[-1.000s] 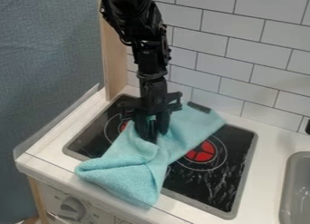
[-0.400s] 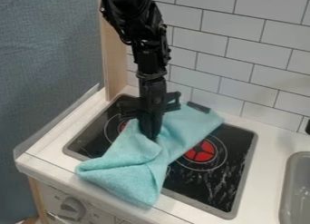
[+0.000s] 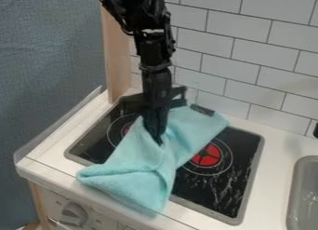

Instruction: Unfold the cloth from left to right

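The black gripper (image 3: 157, 137) hangs down over the middle of the stove, its fingers closed together on a pinch of the light blue cloth (image 3: 133, 171). The cloth lies bunched and folded diagonally across the stovetop, from the back edge near the tiles to the front left, where a thick folded part rests over the counter's front edge. Around the fingertips the fabric is drawn up into creases.
The black stovetop (image 3: 214, 189) shows a red burner (image 3: 205, 155) right of the cloth. A grey sink (image 3: 304, 192) is at the right edge. White tiles (image 3: 217, 61) rise behind, and a wooden post (image 3: 118, 57) stands at back left.
The gripper's fingers, apart a second ago, have come together on the cloth. The gripper has since risen slightly, and the cloth's middle has pulled up and shifted a little with it.
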`<state>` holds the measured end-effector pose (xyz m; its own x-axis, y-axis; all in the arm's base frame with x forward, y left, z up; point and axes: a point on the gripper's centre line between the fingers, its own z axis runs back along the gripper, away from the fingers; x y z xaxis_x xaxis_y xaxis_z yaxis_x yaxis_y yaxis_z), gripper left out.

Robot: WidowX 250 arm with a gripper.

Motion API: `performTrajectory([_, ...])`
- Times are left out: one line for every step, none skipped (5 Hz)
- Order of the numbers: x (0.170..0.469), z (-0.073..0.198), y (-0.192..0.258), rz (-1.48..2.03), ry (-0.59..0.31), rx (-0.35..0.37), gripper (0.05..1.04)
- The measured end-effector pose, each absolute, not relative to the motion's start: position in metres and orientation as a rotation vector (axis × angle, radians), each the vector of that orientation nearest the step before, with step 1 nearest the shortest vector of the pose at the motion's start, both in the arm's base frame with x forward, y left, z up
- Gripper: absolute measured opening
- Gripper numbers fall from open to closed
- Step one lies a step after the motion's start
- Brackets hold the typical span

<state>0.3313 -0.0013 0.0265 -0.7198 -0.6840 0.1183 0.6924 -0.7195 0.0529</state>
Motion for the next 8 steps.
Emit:
performTrajectory([0.334,0.049,-0.009,-2.348,-0.145,-0.103,0.05])
performTrajectory([0.336,0.059,-0.031,-2.338,-0.155,-0.111,0.05])
performTrajectory([0.339,0.064,-0.049,-2.337,-0.165,-0.104,0.05])
performTrajectory([0.345,0.068,-0.072,-2.347,-0.197,-0.071,0.05])
performTrajectory([0.348,0.058,-0.092,-2.357,-0.212,-0.103,0.05])
performTrajectory([0.35,0.051,-0.113,-2.409,-0.211,-0.142,0.05])
performTrajectory([0.352,0.038,-0.125,-2.444,-0.194,-0.205,0.05])
performTrajectory([0.352,0.028,-0.132,-2.481,-0.165,-0.259,0.05])
